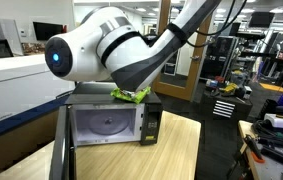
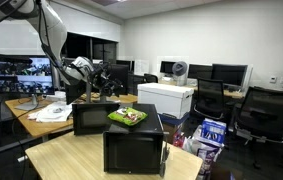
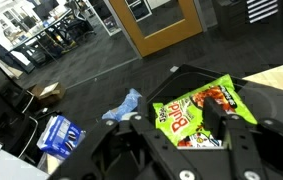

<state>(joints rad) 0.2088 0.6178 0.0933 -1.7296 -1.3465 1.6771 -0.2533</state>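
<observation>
A green snack bag [image 3: 196, 112] with red and white print lies flat on the black top of a microwave [image 3: 266, 105]. In the wrist view my gripper [image 3: 178, 121] hangs just above it. The jaws stand apart: one finger [image 3: 141, 122] is at the bag's left edge and the other finger [image 3: 214, 118] is over its right half. Neither visibly pinches it. In both exterior views the bag [image 1: 131, 95] [image 2: 127, 117] rests on the microwave [image 1: 106, 122] [image 2: 133, 150], which stands on a wooden table [image 1: 181, 150]. In one of them the arm [image 1: 111, 45] fills the foreground and hides the gripper.
On the carpet beyond the table lie a blue crumpled cloth [image 3: 123, 106], a blue pack [image 3: 58, 133] and a cardboard box [image 3: 46, 93]. A white storage box stands behind the microwave. The microwave's dark door stands open. Desks with monitors line the room.
</observation>
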